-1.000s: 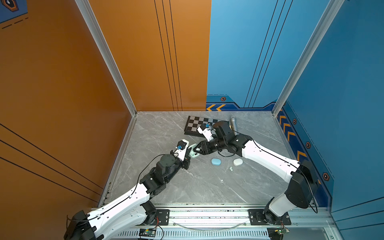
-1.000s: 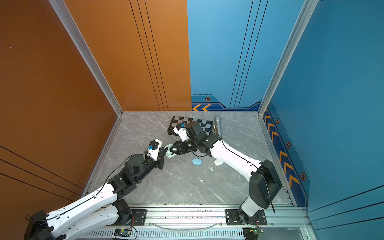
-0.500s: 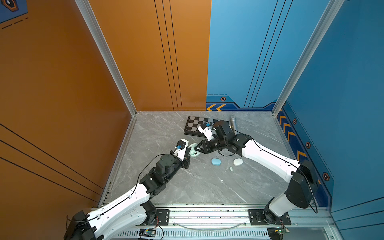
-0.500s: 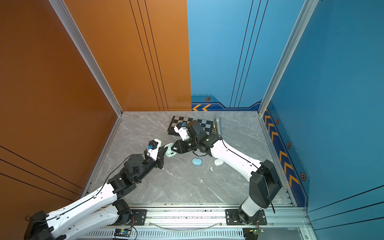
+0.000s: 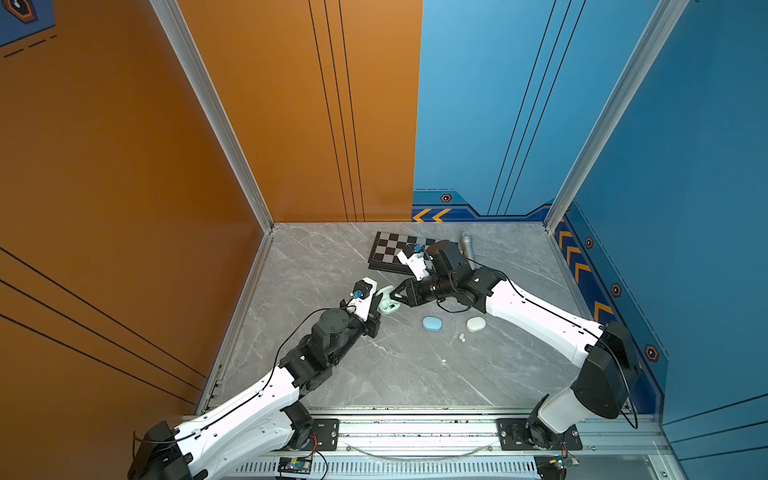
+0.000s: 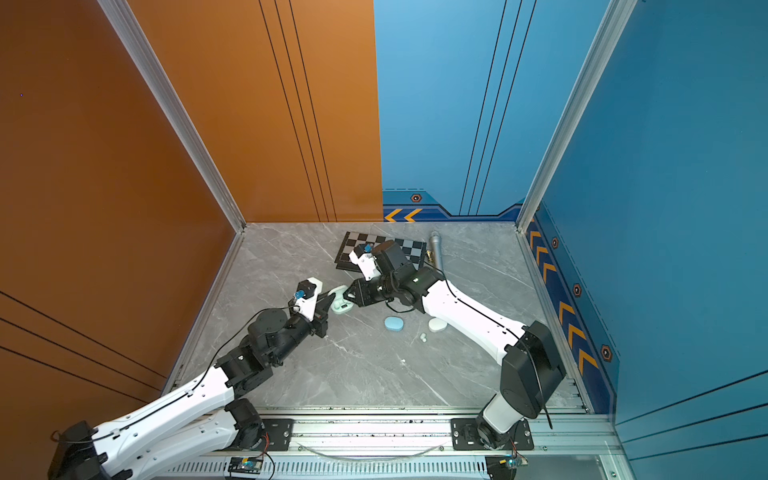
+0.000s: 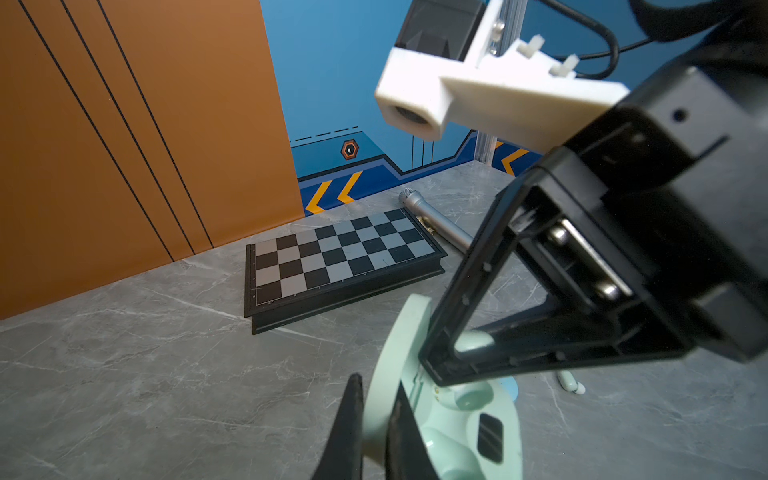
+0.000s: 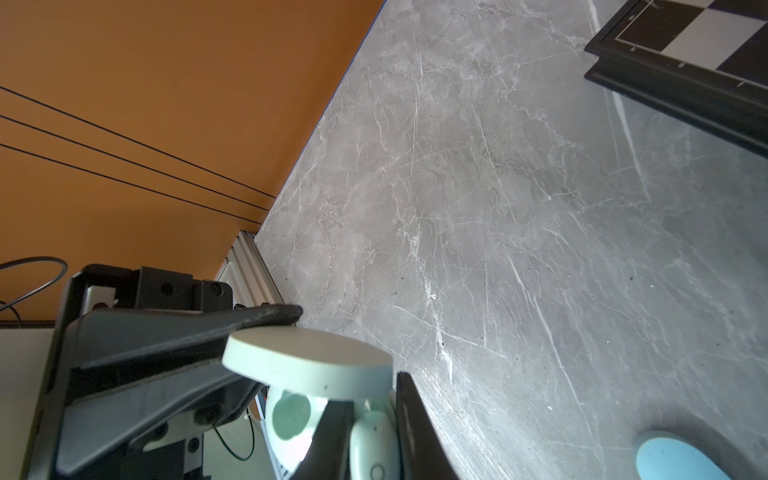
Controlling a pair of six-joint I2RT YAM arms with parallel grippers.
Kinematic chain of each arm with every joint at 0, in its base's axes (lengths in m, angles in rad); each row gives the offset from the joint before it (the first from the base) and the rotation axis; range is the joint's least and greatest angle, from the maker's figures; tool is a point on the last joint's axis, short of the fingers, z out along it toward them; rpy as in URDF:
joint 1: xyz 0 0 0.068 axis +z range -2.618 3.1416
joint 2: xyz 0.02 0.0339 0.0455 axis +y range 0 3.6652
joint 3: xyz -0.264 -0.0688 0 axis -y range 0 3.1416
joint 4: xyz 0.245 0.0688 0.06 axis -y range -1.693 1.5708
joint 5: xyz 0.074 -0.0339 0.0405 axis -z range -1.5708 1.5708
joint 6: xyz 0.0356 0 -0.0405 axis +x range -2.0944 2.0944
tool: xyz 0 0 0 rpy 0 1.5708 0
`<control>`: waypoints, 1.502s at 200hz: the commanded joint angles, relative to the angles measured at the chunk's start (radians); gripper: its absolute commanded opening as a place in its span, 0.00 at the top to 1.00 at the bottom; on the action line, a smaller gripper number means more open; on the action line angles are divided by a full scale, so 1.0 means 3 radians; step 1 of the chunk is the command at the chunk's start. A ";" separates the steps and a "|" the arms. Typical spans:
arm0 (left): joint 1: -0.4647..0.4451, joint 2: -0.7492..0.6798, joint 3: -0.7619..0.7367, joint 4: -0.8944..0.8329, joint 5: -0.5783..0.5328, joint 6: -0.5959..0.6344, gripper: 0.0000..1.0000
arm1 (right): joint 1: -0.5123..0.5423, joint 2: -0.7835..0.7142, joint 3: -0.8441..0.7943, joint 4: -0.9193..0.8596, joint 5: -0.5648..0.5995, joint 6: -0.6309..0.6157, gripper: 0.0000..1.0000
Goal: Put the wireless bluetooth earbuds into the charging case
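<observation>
- Left arm (image 5: 266, 395): stretched low from the near-left corner toward mid-counter.
- Left fingers (image 7: 351, 424): pinched shut on the raised lid (image 7: 399, 340) of the mint case (image 5: 388, 306). Judged purpose: steady the case and hold it open.
- Mint case: held up above the counter (image 5: 332, 257) near the centre, tilted on its side.
- Right fingers (image 8: 415, 424): nearly closed, gripping a mint earbud (image 8: 374, 444) just over the open case, likely lining it up with a well.
- Right arm (image 5: 540, 316): reaches from the near-right corner across to centre, forearm low, wrist rolled sideways.
- Further right: blue case (image 5: 432, 323) and white case (image 5: 476, 324), both closed. Loose pale earbuds (image 5: 461, 337) lie just beside the white case.
</observation>
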 commanded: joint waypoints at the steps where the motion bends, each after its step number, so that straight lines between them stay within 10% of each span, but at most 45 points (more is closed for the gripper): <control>1: 0.0063 -0.0005 -0.0094 -0.0028 -0.0199 0.0066 1.00 | -0.0022 -0.0172 0.0065 -0.0020 0.0038 0.0067 0.80; 64: 0.0195 -0.0037 -0.0089 -0.0088 0.0000 0.0003 1.00 | -0.0090 -0.0200 -0.0076 0.0091 -0.0271 -0.0162 0.79; 193: 0.0647 -0.0535 0.0077 -0.0930 0.0014 -0.0228 1.00 | 0.0174 0.0972 -0.0206 -0.0733 0.0353 -0.3265 0.77; 250: 0.0687 -0.0610 0.0010 -0.0924 0.0002 -0.0233 1.00 | 0.0181 0.1239 0.0098 -0.0815 0.0725 -0.3083 0.69; 300: 0.0721 -0.0707 0.0036 -0.0943 -0.0077 -0.0327 1.00 | 0.0172 0.0585 0.0097 -0.1067 0.0793 -0.1687 0.63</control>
